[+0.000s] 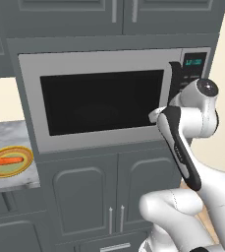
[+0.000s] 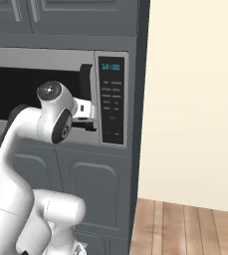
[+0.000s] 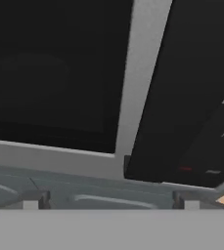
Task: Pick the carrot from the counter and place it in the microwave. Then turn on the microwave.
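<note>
— Two small dark fingertips (image 3: 35, 199) stood far apart at the bottom of the hand view, so the gripper (image 3: 111, 200) was released and held nothing. What else was hard to see?

— From the left side, the white arm covered the lower part of the door handle (image 1: 173, 81) and a part of the keypad. From the right side, the arm hid the gripper almost completely; I could see only a white block and a dark piece just beside the bottom of the handle.

— Could you read the keypad (image 2: 111, 102)?

— No. The cyan display (image 2: 111, 66) was clear, but the button labels were too small. In the hand view the text was blurred and cut off at the edge.

— Was the microwave (image 1: 104, 101) open?

— It was shut. The black glass showed nothing inside.

— And the carrot (image 1: 9, 160)?

— It lay on the round yellow-rimmed plate (image 1: 26, 163), on the marble counter (image 1: 8, 135) at the far left, well apart from the gripper. The picture edge cut the counter off.

— What about the room?

— Dark grey cabinets (image 1: 109, 189) were above and below the microwave. At the right there was a cream wall (image 2: 195, 99) and a wooden floor (image 2: 185, 229).
</note>
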